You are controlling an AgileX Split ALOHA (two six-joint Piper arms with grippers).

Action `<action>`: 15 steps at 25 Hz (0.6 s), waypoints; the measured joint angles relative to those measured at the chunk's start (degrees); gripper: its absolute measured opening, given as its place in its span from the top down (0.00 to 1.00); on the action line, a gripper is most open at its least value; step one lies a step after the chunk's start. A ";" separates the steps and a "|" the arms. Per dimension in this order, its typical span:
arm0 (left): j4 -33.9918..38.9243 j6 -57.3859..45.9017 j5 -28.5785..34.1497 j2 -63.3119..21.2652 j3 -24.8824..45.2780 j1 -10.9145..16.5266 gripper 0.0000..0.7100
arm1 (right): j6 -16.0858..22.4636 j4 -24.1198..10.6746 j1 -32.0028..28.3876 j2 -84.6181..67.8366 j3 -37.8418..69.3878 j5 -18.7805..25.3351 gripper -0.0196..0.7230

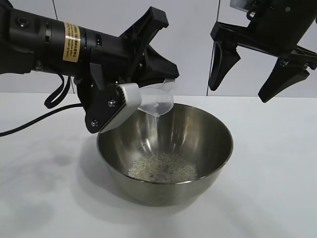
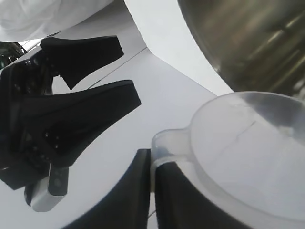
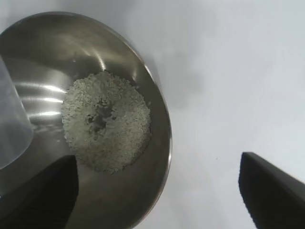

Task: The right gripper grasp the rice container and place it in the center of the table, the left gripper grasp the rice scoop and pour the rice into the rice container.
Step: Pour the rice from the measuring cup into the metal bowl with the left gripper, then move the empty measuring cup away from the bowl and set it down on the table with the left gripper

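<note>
The rice container (image 1: 210,178), a wide steel bowl, stands on the white table (image 1: 44,188) with a loose heap of rice (image 1: 163,167) at its bottom. Above its near-left rim my left gripper (image 1: 168,75) is shut on the handle tab of the clear rice scoop (image 1: 157,99). The scoop is tipped mouth-down over the bowl, and a thin pale trickle falls from its lip. In the left wrist view my left gripper (image 2: 153,164) pinches the tab of the scoop (image 2: 252,152). My right gripper (image 1: 240,93) hangs open above the bowl's right side, holding nothing.
A black cable (image 1: 29,121) from the left arm trails over the table at the left. In the right wrist view, the bowl (image 3: 164,124) with its rice (image 3: 107,121) lies under one finger of the right gripper (image 3: 157,160), with bare tabletop (image 3: 224,86) beside it.
</note>
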 joint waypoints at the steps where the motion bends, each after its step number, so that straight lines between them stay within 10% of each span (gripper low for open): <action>1: 0.35 0.00 0.04 0.00 0.00 -0.38 0.98 | 0.00 0.00 0.00 0.00 0.00 0.00 0.12; 15: 0.82 0.19 2.20 0.00 0.00 -2.34 0.98 | 0.00 0.00 0.00 0.00 0.00 0.05 0.12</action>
